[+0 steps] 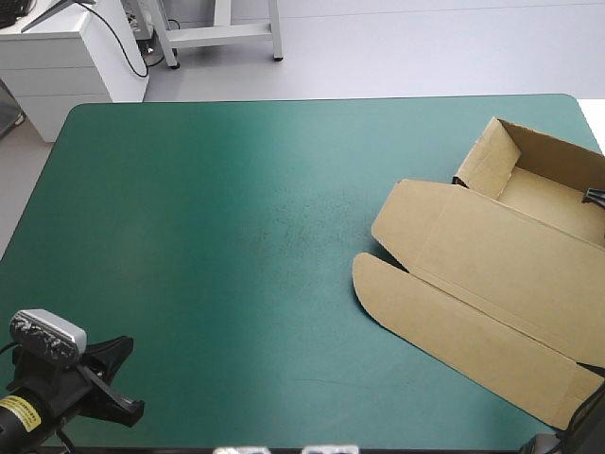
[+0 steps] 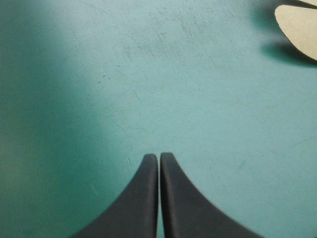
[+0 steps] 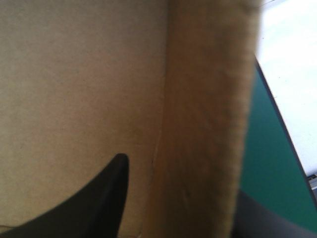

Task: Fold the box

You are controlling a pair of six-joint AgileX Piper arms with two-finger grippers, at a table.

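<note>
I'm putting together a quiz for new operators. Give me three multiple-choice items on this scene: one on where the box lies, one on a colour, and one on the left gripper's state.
1. Where does the box lie?
A. At the near-left corner
B. At the table's centre
C. At the table's right side

2. What colour is the cover?
A. Teal-green
B. Red
C. White

3. What state is the left gripper in?
A. Wide open
B. Shut, holding nothing
C. Shut on the box

Answers:
1 C: the high view shows the box reaching the right edge.
2 A: the bare cover is teal-green all round the box.
3 B: in the left wrist view it forms one pointed arch over bare cover, with only a tip of the box far ahead.
</note>
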